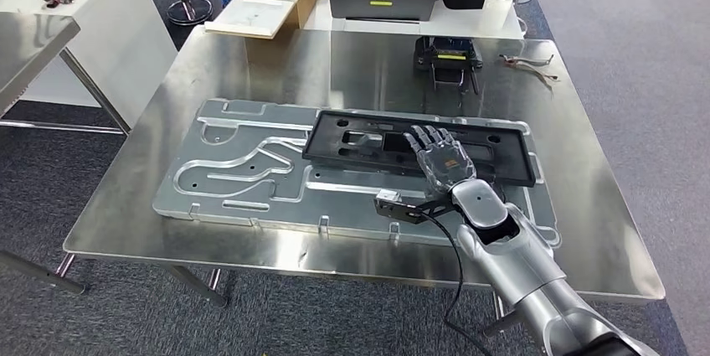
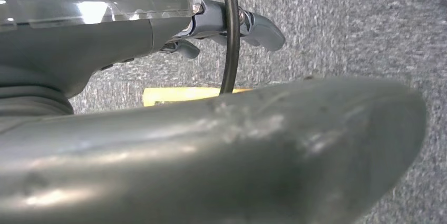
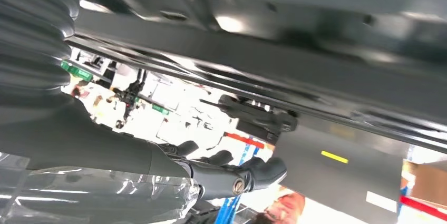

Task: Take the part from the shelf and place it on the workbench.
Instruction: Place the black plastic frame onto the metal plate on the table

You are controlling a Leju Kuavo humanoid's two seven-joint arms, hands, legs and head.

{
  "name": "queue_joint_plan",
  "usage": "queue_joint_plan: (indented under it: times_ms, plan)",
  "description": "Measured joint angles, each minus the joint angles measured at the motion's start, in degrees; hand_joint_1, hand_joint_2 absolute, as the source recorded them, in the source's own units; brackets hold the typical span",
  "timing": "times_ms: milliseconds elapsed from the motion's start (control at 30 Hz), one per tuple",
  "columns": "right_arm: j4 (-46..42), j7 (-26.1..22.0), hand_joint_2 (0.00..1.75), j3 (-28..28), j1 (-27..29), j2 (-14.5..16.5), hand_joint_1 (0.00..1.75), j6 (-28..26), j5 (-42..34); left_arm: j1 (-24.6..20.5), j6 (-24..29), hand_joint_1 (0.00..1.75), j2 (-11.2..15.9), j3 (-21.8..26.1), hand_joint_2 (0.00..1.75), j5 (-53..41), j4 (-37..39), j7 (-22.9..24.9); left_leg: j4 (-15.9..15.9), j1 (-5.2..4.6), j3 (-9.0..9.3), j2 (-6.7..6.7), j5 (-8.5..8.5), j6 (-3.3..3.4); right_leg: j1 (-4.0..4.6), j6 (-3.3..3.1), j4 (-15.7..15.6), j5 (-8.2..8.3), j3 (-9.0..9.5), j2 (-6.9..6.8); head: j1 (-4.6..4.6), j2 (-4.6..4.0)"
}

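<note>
So the black part is already laid on the bench; the right hand, at 3 o'clock, is spread open over it, nothing gripped.

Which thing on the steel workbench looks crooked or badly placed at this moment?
The black part lies slightly askew on the grey fixture plate, its right end reaching the plate's edge. The right hand rests over it with fingers spread. Nothing looks spilled or damaged.
</note>
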Motion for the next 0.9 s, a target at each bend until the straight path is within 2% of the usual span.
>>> queue_joint_plan:
  times_ms: [33,67,100,133,200,233,267,300,333,400,433,467,533,567,600,667,700,767,833,867,900]
  plan:
    - [0.1,0.0,1.75,0.0,0.0,0.0,0.00,0.0,0.0,0.0,0.0,0.00,0.0,0.0,0.00,0.0,0.0,0.0,0.0,0.07,-0.21,-0.02,0.17,-0.39,-0.11,-0.42,-0.2,0.38,-0.33,-0.04,0.00,0.00]
    - [0.1,-0.1,1.75,0.0,0.0,0.0,0.00,0.0,0.0,0.1,0.0,0.00,0.0,0.0,0.00,0.0,0.0,0.0,0.4,0.13,-0.65,-0.04,-0.55,-0.74,-0.21,-0.89,-0.3,1.03,-0.85,-0.09,0.00,0.00]
    - [0.2,-0.1,1.75,0.0,0.1,0.0,0.00,0.0,0.0,0.2,0.0,0.00,0.0,0.0,0.00,0.0,0.1,0.0,1.9,0.19,-1.38,-0.05,-2.43,-1.07,-0.36,-1.34,-0.4,1.77,-1.51,-0.15,0.00,0.00]
    - [0.2,-0.1,1.75,0.0,0.1,0.0,0.00,0.0,0.0,0.2,0.0,0.00,0.0,0.0,0.00,0.0,0.1,0.0,4.6,0.28,-2.38,-0.04,-5.30,-1.33,-0.42,-1.67,-0.5,2.52,-2.30,-0.20,0.00,0.00]
    - [0.3,-0.2,1.75,0.0,0.2,0.1,0.00,0.0,0.0,0.2,0.0,0.00,0.0,0.0,0.00,0.0,0.1,0.0,12.2,0.30,-4.32,-0.03,-11.08,-1.78,-0.34,-1.94,-0.4,3.84,-4.04,-0.22,0.00,0.00]
    - [0.3,-0.2,1.75,0.0,0.3,0.1,0.00,0.0,0.0,0.2,0.0,0.00,0.0,0.0,0.00,0.0,0.2,0.0,15.4,0.30,-4.61,-0.03,-12.39,-1.93,-0.28,-1.92,-0.4,4.46,-4.90,-0.22,0.00,0.00]
    - [0.4,-0.2,1.75,0.0,0.3,0.1,0.00,-0.1,0.0,0.2,0.0,0.00,0.0,0.0,0.00,0.0,0.2,0.0,16.8,0.30,-3.97,-0.03,-12.34,-1.98,-0.23,-1.84,-0.3,5.05,-5.72,-0.23,-0.01,0.00]
    - [0.4,-0.2,1.75,0.0,0.2,0.1,0.00,-0.1,0.0,0.2,0.0,0.00,0.0,0.0,0.00,0.0,0.2,0.0,16.3,0.30,-2.33,-0.03,-11.32,-1.93,-0.20,-1.72,-0.2,5.59,-6.48,-0.24,0.00,0.00]
    - [0.4,-0.2,1.75,0.0,0.2,0.1,0.00,-0.1,0.0,0.1,0.0,0.00,0.0,0.0,0.00,0.0,0.2,0.0,13.8,0.29,0.31,-0.03,-10.01,-1.79,-0.17,-1.57,0.0,6.06,-7.16,-0.24,-0.01,0.00]
    - [0.4,-0.2,1.75,0.0,0.0,0.1,0.00,-0.2,0.0,0.0,0.0,0.00,0.0,0.0,0.00,0.0,0.2,0.0,5.7,0.13,6.76,-0.10,-9.46,-1.25,-0.07,-1.14,0.4,6.83,-8.14,-0.26,0.00,0.00]
    - [0.4,-0.2,1.75,0.0,-0.1,0.1,0.00,-0.3,0.0,-0.1,0.0,0.00,0.1,0.0,0.00,0.0,0.2,0.0,2.5,-0.02,8.87,-0.15,-9.84,-0.90,0.00,-0.83,0.6,7.21,-8.38,-0.29,0.00,0.00]
    - [0.5,-0.3,1.75,0.0,-0.1,0.1,0.00,-0.4,0.0,-0.2,0.0,0.00,0.1,-0.1,0.00,0.0,0.2,0.1,0.6,-0.19,9.97,-0.18,-10.35,-0.54,0.03,-0.49,0.6,7.63,-8.51,-0.32,0.01,0.00]
    - [0.7,-0.4,1.75,-0.1,0.2,0.0,0.00,-0.4,0.0,-0.3,0.0,0.00,0.0,-0.1,0.00,0.0,0.2,0.1,-0.1,-0.28,9.68,-0.10,-9.77,0.33,0.02,0.26,0.4,8.47,-8.67,-0.30,0.01,0.00]
    - [0.8,-0.4,1.75,-0.1,0.3,0.0,0.00,-0.5,0.0,-0.3,0.0,0.00,0.0,-0.1,0.00,0.0,0.2,0.2,-0.3,-0.20,9.37,0.08,-9.18,0.84,-0.03,0.56,0.7,8.12,-9.00,-0.21,0.02,0.00]
    - [0.9,-0.4,1.75,-0.1,0.3,0.0,0.00,-0.5,0.0,-0.3,0.0,0.00,0.0,-0.1,0.00,0.0,0.2,0.2,-0.5,-0.08,8.83,0.24,-8.44,1.41,-0.07,0.82,1.7,6.70,-9.58,-0.13,0.02,0.00]
    - [1.1,-0.4,1.75,-0.1,0.4,-0.1,0.00,-0.6,0.0,-0.5,0.0,0.00,-0.1,-0.2,0.00,0.0,0.3,0.2,-0.7,0.03,7.55,0.49,-7.11,2.12,-0.19,1.14,5.8,2.00,-11.19,-0.06,0.03,0.00]
    - [1.2,-0.4,1.75,-0.1,0.4,-0.1,0.00,-0.7,0.0,-0.5,0.0,0.00,-0.1,-0.2,0.00,0.0,0.3,0.2,-0.7,0.03,7.06,0.49,-6.76,2.27,-0.23,1.21,7.5,0.21,-11.78,-0.07,0.03,0.00]
    - [1.3,-0.4,1.75,-0.1,0.5,-0.1,0.00,-0.8,0.0,-0.4,0.0,0.00,-0.1,-0.2,0.00,0.0,0.3,0.2,-0.7,0.02,6.15,0.50,-6.11,2.24,-0.25,1.37,11.0,-1.77,-12.60,-0.08,0.03,0.00]
    - [1.6,-0.4,1.75,-0.1,0.8,-0.1,0.00,-0.9,0.0,-0.4,0.0,0.00,-0.1,-0.3,0.00,0.0,0.3,0.2,-0.5,0.00,3.88,0.51,-4.55,2.06,-0.33,1.54,14.8,-1.62,-11.96,-0.08,0.02,0.00]
    - [1.8,-0.4,1.75,-0.1,1.0,-0.1,0.00,-1.0,0.0,-0.3,0.0,0.00,-0.1,-0.3,0.00,0.0,0.3,0.2,-0.3,-0.01,2.50,0.53,-3.62,1.89,-0.39,1.56,15.0,-0.80,-10.38,-0.10,0.02,0.00]
    - [2.0,-0.4,1.75,-0.1,1.1,-0.1,0.00,-1.2,0.0,-0.3,0.0,0.00,-0.1,-0.3,0.00,0.0,0.3,0.2,-0.1,-0.01,1.58,0.52,-2.96,1.68,-0.44,1.42,11.8,0.70,-7.43,-0.11,0.02,0.00]
